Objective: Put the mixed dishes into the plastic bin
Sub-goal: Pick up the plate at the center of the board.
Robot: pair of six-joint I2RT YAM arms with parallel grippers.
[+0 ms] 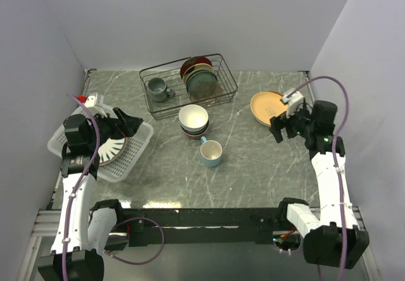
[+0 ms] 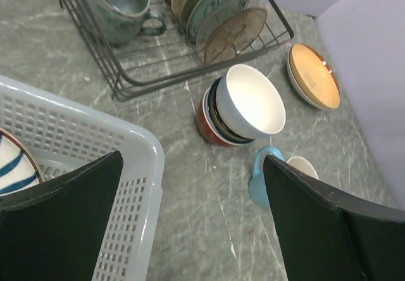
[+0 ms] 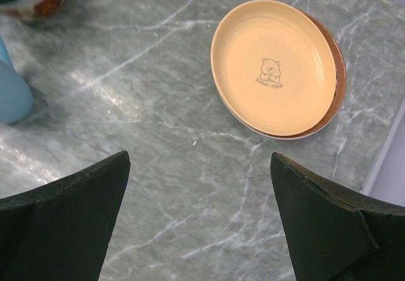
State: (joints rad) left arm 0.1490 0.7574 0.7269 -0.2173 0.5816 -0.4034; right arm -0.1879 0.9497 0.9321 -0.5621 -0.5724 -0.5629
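The white plastic bin (image 1: 134, 159) sits at the left, within the left arm's reach, and a striped plate (image 1: 114, 149) lies flat inside it. The left gripper (image 1: 131, 124) hangs over the bin's right rim, jaws apart and empty. The tan plate (image 1: 266, 106) lies on the right beneath the right gripper (image 1: 278, 133), which is equally spread, apparently lining up to take it. The stacked bowls (image 1: 193, 121) and the light blue mug (image 1: 211, 153) wait in the middle.

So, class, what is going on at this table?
Two robot arms are to put dishes in the plastic bin. The left end effector hovers open at the bin, which holds a striped plate. The right end effector hovers open by the tan plate. Stacked bowls and the blue mug sit on the table.
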